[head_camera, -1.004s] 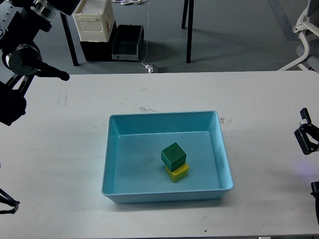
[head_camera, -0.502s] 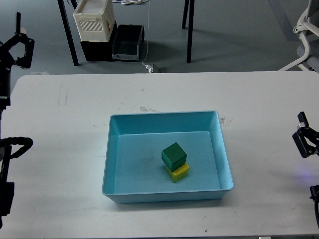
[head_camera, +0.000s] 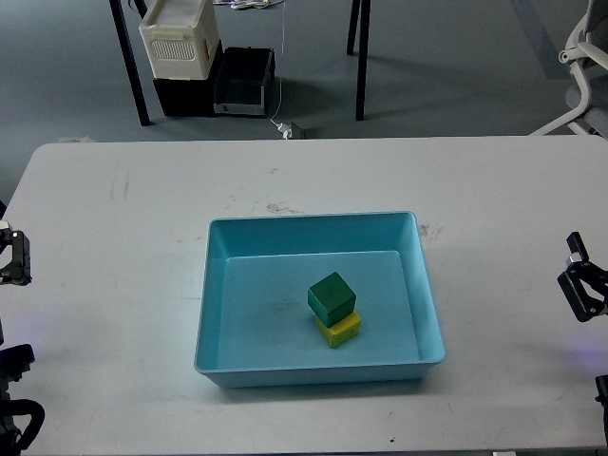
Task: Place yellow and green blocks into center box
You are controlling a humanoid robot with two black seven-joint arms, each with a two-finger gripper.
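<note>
A green block [head_camera: 332,296] rests on top of a yellow block [head_camera: 338,329], leaning a little toward the back left. Both lie inside the light blue box [head_camera: 214,285] at the middle of the white table. My left gripper [head_camera: 11,256] is low at the left edge of the view, far from the box, holding nothing; it is partly cut off and its fingers cannot be told apart. My right gripper [head_camera: 581,283] is at the right edge, its two fingers apart and empty, well clear of the box.
The white table [head_camera: 123,218] carries only the box. Beyond its far edge stand a white crate on black bins [head_camera: 180,47], table legs [head_camera: 359,57] and a white chair [head_camera: 584,57] at the far right.
My left arm has swung down from the upper left of the view to low at the left edge. My right gripper has sunk slightly. The blocks and box have not moved.
</note>
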